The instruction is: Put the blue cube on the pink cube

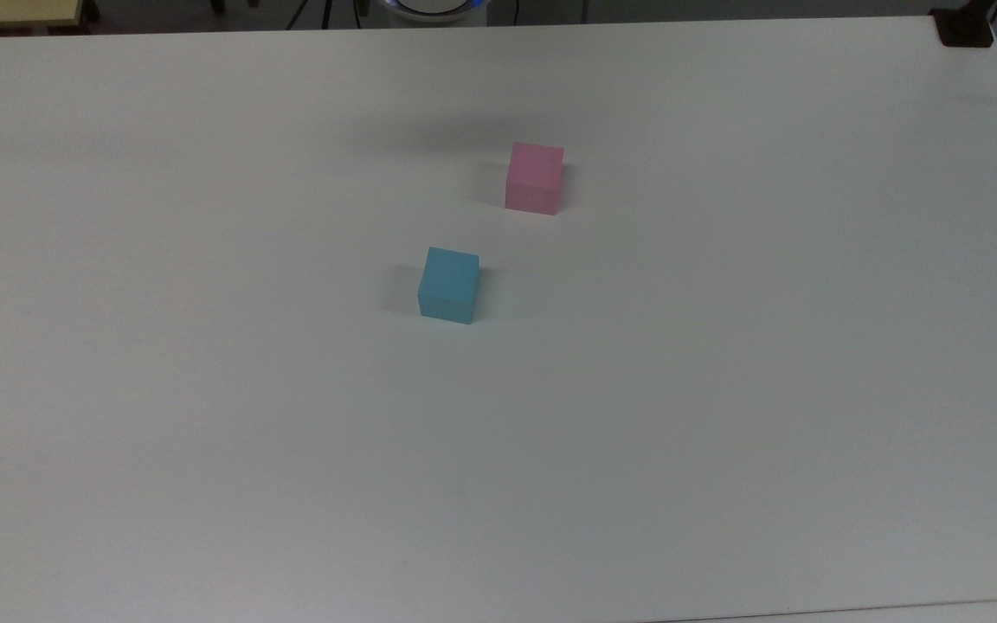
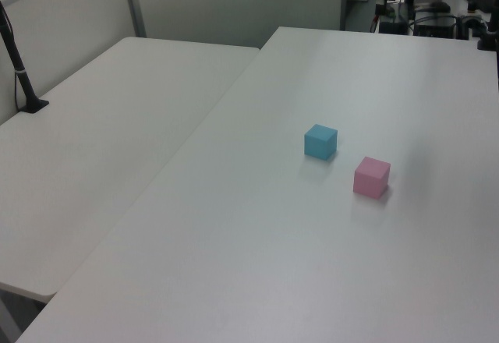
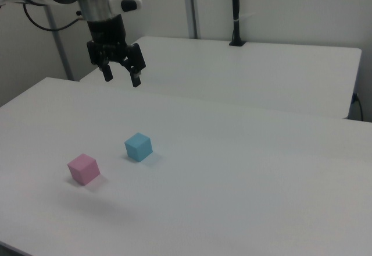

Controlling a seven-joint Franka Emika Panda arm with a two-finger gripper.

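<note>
Gripper [image 3: 121, 75] status: my fingers are spread apart, holding nothing, and hang high above the table [image 3: 250, 174] toward the right view's upper left, well clear of both cubes. Target object: the blue cube [image 1: 448, 285] rests flat on the table, near the pink cube [image 1: 534, 178] but not touching it; in the right view the blue cube [image 3: 138, 146] lies to the right of the pink cube [image 3: 83, 169], and in the left view the blue cube [image 2: 320, 141] lies to the left of the pink cube [image 2: 371, 177]. Risk assessment: because the two cubes sit close together, a descent that is off-centre could let one finger clip the pink cube and shift it. A grasp across the blue cube's corners instead of its flat faces may rotate it or let it slip. At placement, poor alignment over the equal-sized pink cube would leave an overhang, and the blue cube could topple. Containers: none present; both cubes stand directly on the table.
</note>
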